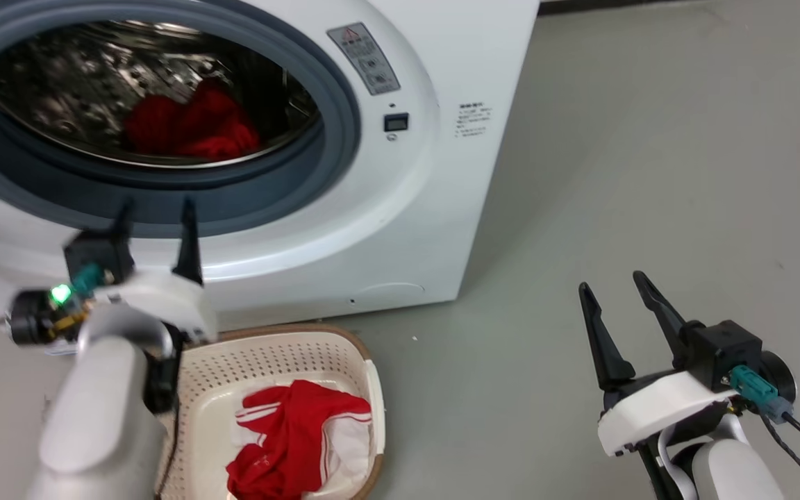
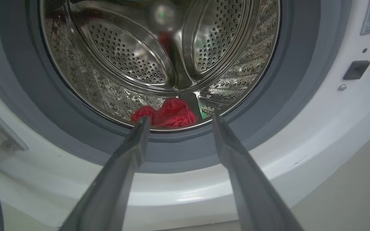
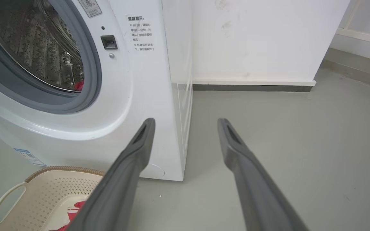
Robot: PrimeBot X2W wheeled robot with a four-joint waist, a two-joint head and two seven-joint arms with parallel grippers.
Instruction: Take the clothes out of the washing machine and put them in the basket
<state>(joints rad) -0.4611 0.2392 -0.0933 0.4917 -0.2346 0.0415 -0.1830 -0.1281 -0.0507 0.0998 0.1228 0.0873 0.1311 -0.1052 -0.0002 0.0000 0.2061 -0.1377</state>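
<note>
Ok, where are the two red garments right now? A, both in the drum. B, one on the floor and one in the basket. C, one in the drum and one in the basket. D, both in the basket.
C: one red garment lies in the drum of the washing machine, and the other red garment lies in the basket.

Laundry area: white front-loading washing machine [image 1: 400, 208], cream basket [image 1: 282, 361], grey floor [image 1: 650, 173], plain white wall [image 3: 252, 38].
</note>
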